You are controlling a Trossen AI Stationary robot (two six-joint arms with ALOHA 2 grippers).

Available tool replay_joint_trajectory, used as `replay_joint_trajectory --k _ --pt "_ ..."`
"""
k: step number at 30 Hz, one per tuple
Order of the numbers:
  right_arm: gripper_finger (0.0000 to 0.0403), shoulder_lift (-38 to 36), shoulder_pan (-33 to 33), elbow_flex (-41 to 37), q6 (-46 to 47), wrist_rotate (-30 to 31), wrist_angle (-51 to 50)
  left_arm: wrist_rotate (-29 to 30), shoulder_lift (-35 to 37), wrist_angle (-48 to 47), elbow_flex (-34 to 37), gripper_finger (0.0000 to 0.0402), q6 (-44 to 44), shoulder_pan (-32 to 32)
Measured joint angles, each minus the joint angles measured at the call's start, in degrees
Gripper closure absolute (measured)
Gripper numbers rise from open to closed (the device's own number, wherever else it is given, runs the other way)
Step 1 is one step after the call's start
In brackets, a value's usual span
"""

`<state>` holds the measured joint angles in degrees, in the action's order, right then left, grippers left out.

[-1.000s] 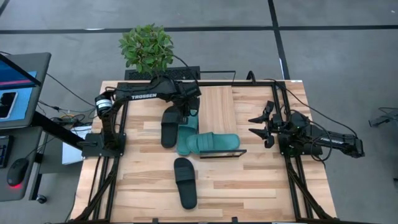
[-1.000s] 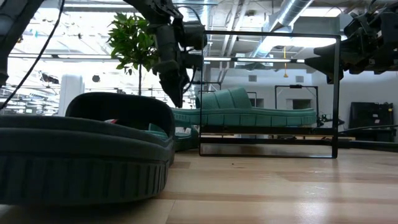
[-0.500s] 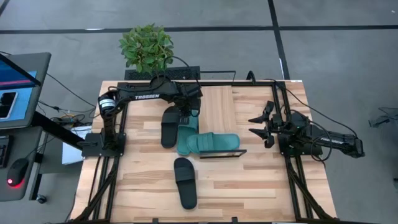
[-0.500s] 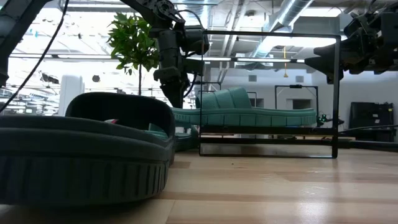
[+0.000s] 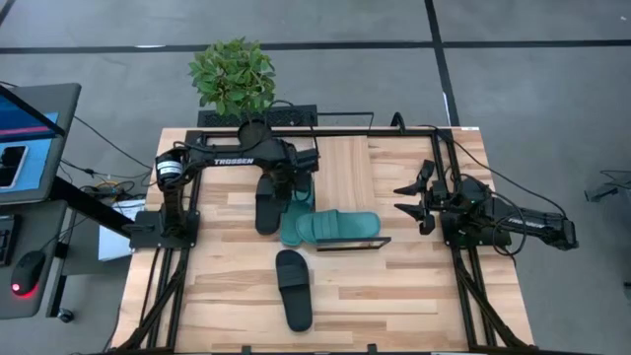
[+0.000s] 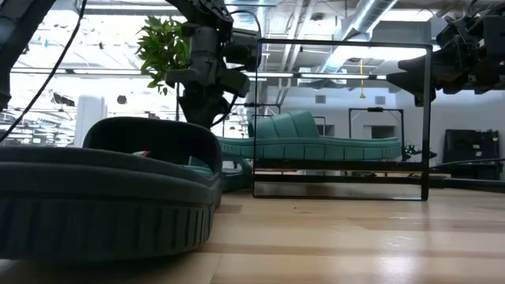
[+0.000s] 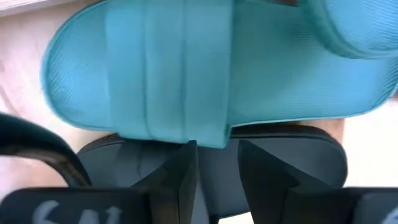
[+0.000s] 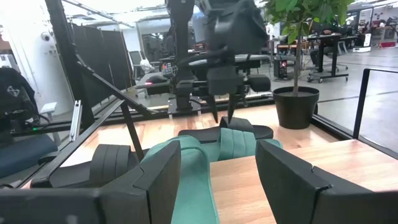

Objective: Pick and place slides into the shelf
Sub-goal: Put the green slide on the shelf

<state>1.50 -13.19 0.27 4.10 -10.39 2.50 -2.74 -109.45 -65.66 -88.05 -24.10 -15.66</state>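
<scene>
Left gripper (image 5: 293, 183) sits upper centre of the high view, above the teal slide (image 5: 295, 211) lying beside the shelf (image 5: 345, 168). Its fingers (image 7: 180, 180) stand a narrow gap apart, pointed down at the slide's strap; can't tell whether they touch it.

Second teal slide (image 5: 340, 226) lies across the shelf's front edge, centre frame, partly over the first one.

One black slide (image 5: 268, 200) is on the table (image 5: 414, 286) just left of the teal pair, under the left arm. The other black slide (image 5: 294, 288) is lower centre, close to the teal pair.

Right gripper (image 5: 412, 197) waits at right of frame, off the shelf, fingers half open, nothing held.

Potted plant (image 5: 233, 77) at top, on the table's back edge.
</scene>
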Motion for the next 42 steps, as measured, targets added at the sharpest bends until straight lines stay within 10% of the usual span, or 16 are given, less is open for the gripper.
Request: replay_joint_trajectory --k 42 --pt "0.0202 0.0 0.0 0.0 0.0 0.0 0.0 19.3 0.0 12.6 5.7 0.0297 10.3 9.6"
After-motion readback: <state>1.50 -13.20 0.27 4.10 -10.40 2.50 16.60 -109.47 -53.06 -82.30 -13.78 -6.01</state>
